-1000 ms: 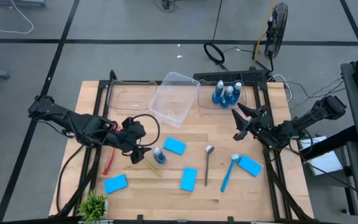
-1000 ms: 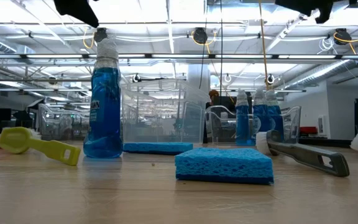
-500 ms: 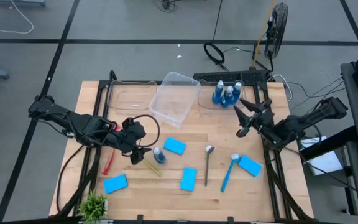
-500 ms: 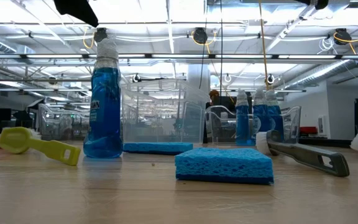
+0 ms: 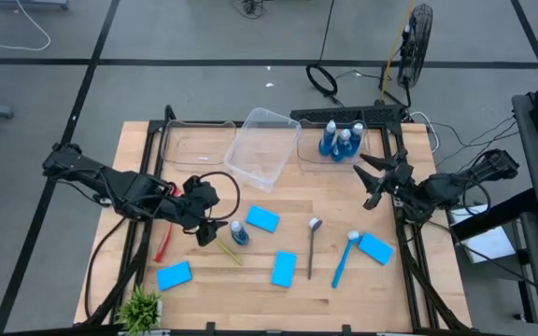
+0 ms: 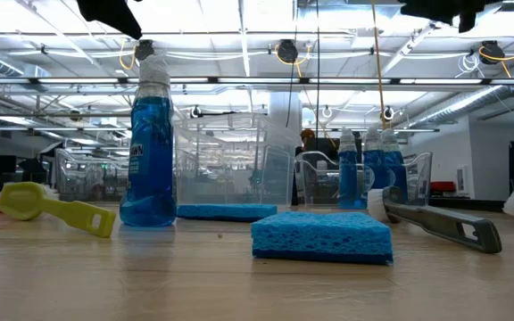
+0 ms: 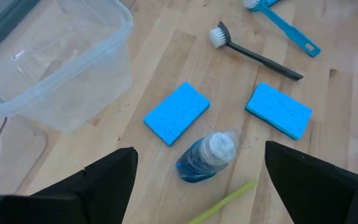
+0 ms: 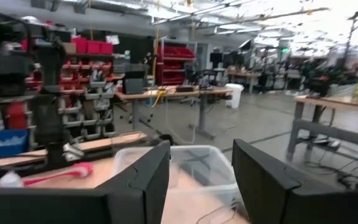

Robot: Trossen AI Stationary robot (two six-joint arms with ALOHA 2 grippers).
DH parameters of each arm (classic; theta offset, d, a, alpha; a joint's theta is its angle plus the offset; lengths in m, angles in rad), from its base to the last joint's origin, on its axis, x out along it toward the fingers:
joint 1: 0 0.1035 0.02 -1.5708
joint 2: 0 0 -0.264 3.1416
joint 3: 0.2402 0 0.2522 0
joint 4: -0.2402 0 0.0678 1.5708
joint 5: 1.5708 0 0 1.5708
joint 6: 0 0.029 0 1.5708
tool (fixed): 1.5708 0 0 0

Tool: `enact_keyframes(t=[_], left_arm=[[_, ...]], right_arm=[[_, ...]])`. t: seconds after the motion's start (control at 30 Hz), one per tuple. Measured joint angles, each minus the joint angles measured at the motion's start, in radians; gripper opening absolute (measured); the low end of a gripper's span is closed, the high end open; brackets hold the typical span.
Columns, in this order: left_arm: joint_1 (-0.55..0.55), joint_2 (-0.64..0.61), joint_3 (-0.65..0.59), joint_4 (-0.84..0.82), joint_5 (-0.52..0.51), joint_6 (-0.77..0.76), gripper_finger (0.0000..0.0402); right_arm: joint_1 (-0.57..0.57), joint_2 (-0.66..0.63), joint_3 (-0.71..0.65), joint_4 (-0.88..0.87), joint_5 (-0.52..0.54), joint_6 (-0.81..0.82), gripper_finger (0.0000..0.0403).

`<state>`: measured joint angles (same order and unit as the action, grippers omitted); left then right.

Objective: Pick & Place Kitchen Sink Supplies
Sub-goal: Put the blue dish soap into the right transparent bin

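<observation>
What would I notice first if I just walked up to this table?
Probably the blue bottle standing alone mid-table, with the left gripper open right beside it. Bright blue sponges lie around it, and three more blue bottles stand together in a clear bin at the far edge.

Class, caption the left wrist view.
Open left tool above a standing blue bottle, two sponges and a clear bin nearby.

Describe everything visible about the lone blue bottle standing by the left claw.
The bottle is small, clear plastic filled with blue liquid, topped by a pale cap and carrying a label on its side. It stands upright on the wooden table, between a yellow brush and a blue sponge. The open left claw hovers beside it, not touching.
</observation>
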<state>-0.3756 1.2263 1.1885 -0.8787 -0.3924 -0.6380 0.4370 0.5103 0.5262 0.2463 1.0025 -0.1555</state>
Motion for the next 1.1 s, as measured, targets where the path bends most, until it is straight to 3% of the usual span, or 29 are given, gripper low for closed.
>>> enact_keyframes(t=[0.6,0.8,1.1], left_arm=[[0.004,0.116,-0.001,0.012,0.025,0.001,0.0349],[0.004,0.116,-0.001,0.011,0.025,0.124,0.0349],[0.000,0.116,-0.001,0.007,0.024,0.270,0.0349]], right_arm=[[0.000,0.001,-0.001,-0.359,-0.056,0.297,0.0160],[0.000,-0.002,-0.063,-0.327,-0.141,0.351,0.0160],[0.000,-0.002,-0.172,-0.136,-0.141,0.347,0.0160]])
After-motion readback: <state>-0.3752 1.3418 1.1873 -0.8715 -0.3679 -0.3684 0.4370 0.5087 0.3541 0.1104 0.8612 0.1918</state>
